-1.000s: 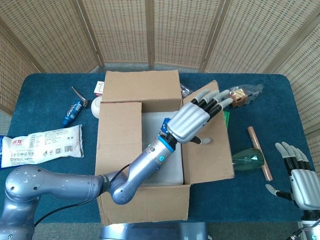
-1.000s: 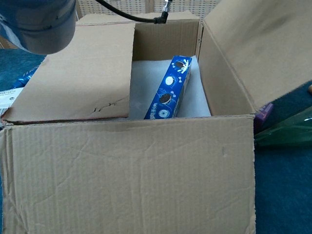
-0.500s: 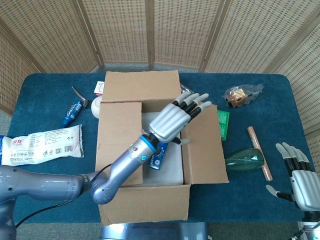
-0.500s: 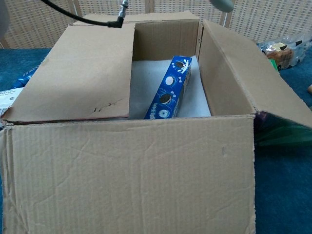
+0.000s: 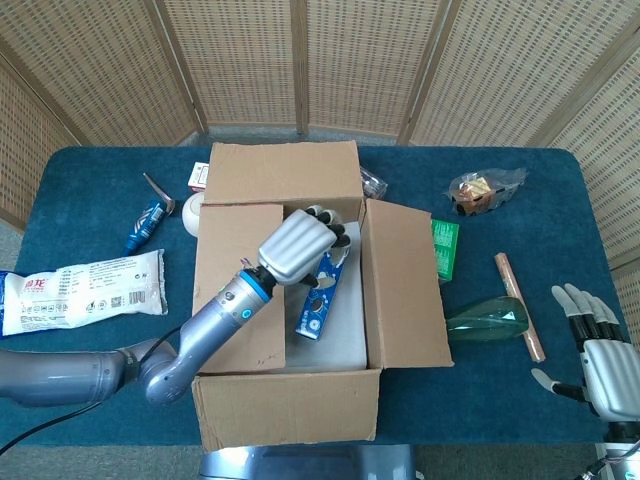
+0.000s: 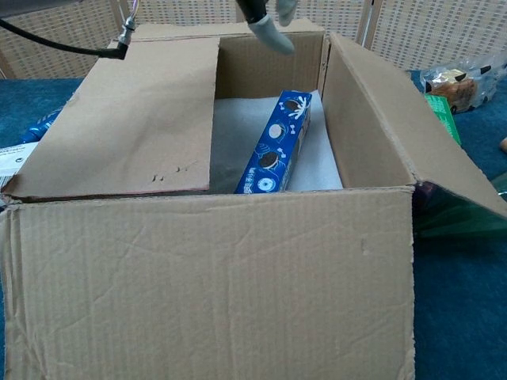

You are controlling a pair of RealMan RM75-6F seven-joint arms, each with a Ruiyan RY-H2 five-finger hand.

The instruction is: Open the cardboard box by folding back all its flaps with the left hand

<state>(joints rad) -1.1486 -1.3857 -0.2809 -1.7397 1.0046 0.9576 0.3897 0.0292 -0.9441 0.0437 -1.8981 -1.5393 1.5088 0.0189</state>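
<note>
We are hooking curled fingertips under the inner edge of the left flap (image 5: 238, 272), the one lying flat over the cardboard box (image 5: 290, 405) at mid-table, then lifting outward. That edge is lying just left of our left hand (image 5: 297, 246), which is hovering curled over the opening, holding nothing. Our right hand (image 5: 600, 352) is resting spread, well apart.

We see the box (image 6: 214, 277) filling the frame, left flap (image 6: 127, 119) lying flat over the opening, right flap (image 6: 396, 134) angled outward, a blue carton (image 6: 276, 146) inside, and fingertips (image 6: 269, 24) at top edge.
</note>
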